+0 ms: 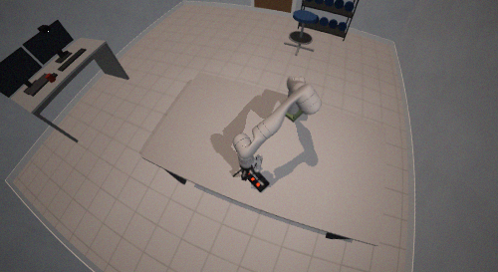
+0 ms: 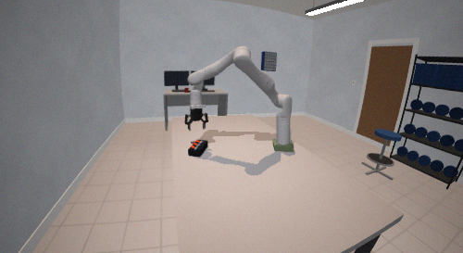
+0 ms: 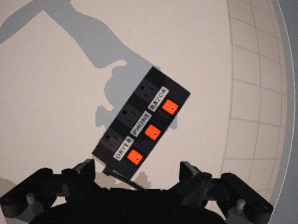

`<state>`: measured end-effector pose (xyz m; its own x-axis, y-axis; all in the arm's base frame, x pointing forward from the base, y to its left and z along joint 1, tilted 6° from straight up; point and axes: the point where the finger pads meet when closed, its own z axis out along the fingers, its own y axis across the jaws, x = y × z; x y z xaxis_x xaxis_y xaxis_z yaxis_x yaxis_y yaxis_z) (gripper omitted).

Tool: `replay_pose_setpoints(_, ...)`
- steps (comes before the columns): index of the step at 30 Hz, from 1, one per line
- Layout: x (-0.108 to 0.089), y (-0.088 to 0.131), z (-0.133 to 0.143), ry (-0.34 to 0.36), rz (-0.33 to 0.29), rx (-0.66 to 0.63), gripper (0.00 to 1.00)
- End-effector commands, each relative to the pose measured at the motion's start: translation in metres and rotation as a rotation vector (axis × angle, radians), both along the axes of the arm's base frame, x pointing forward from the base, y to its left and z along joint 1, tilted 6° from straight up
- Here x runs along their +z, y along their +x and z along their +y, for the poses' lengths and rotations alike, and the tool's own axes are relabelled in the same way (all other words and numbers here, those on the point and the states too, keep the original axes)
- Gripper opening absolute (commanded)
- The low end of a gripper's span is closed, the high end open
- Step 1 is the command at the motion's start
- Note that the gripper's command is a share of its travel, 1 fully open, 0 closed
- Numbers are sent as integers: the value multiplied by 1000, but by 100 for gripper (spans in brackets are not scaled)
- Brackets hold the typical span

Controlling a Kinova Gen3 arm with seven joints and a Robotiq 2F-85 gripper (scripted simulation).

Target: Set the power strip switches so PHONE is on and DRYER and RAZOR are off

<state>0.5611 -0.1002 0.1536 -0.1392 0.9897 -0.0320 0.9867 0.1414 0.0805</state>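
The black power strip [image 3: 141, 123] lies face up on the table, near the table's edge. It has three orange-red rocker switches in a row with white labels beside them; the labels read DRYER, PHONE and RAZOR. It also shows in the top view [image 1: 257, 181] and the exterior view [image 2: 197, 148]. My gripper [image 3: 137, 170] is open and empty. It hangs well above the strip in the exterior view [image 2: 196, 122], and in the wrist view its two fingers frame the strip's near end. I cannot tell from these views which switches are on.
The table's edge [image 3: 229, 96] runs close beside the strip, with tiled floor beyond it. The arm's base [image 2: 283, 145] stands near the table's far edge. A desk with monitors [image 2: 194, 94], a stool [image 2: 381, 149] and a shelf stand away from the table.
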Motion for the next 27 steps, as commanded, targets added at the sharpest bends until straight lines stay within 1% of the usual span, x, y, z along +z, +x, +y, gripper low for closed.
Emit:
replay_pose_setpoints(1,-7,-1,1,7,2,-127,100)
replay_pose_setpoints(7,-11,0,-3,20,-10,-322,100)
replay_pose_setpoints(9,-11,0,-3,20,-10,-322,100)
replay_pose_setpoints(16,-14,1,-7,31,-23,-484,100)
replay_pose_setpoints(19,-15,1,-8,34,-27,-529,100)
replay_pose_setpoints(27,-15,2,-9,36,-32,-565,100)
